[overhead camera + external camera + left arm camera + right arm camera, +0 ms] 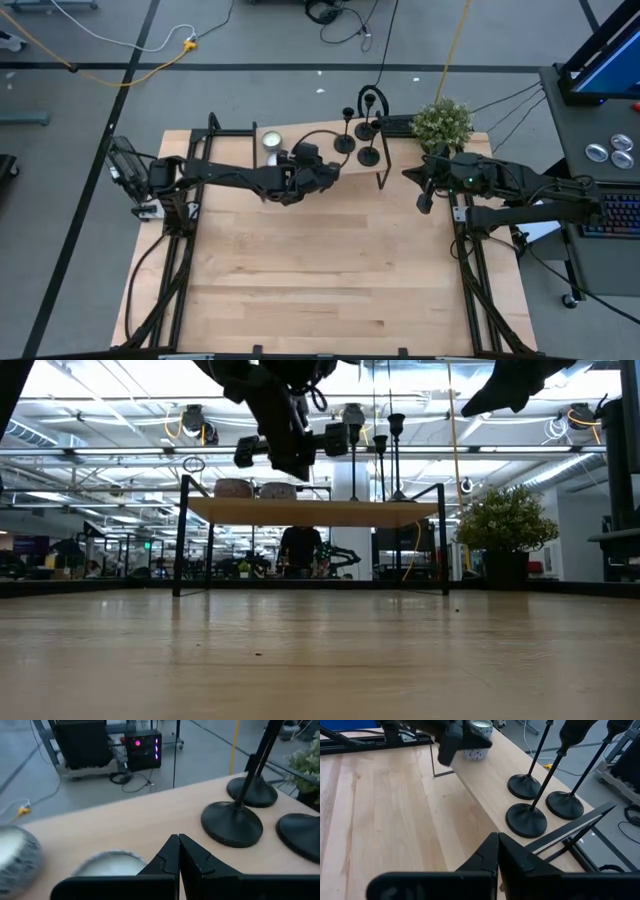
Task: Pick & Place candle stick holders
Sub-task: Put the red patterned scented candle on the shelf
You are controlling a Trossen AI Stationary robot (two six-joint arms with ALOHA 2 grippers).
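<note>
**Both hands closed and empty; three holders stand on the raised shelf**

The three black holders stand together on a narrow wooden shelf (pixel 320 160) that rises on thin black legs over the far part of the surface (pixel 320 270). In the high view the first holder (pixel 344 143) is nearest the left arm, the second holder (pixel 368 154) just beside it toward the near edge of the shelf, and the third holder (pixel 365 130) behind them, toward the far edge. Their disc bases sit close to one another without clearly touching; each stem is upright.

The left hand (pixel 329 172) hangs over the shelf, just beside the first holder. Its fingers (pixel 172 855) are pressed together with nothing between them. In its wrist view two pale tealights lie near its tips: one tealight (pixel 111 863) right by the fingers, another tealight (pixel 17 852) farther off.

The right hand (pixel 424 202) hangs above the surface at the right end of the shelf, near a small potted plant (pixel 442 122). Its fingers (pixel 492 852) are also pressed together and hold nothing. It is apart from the holders, which show ahead of it in its wrist view.

In the low view a person (pixel 300 550) stands in the room beyond the shelf.
</note>
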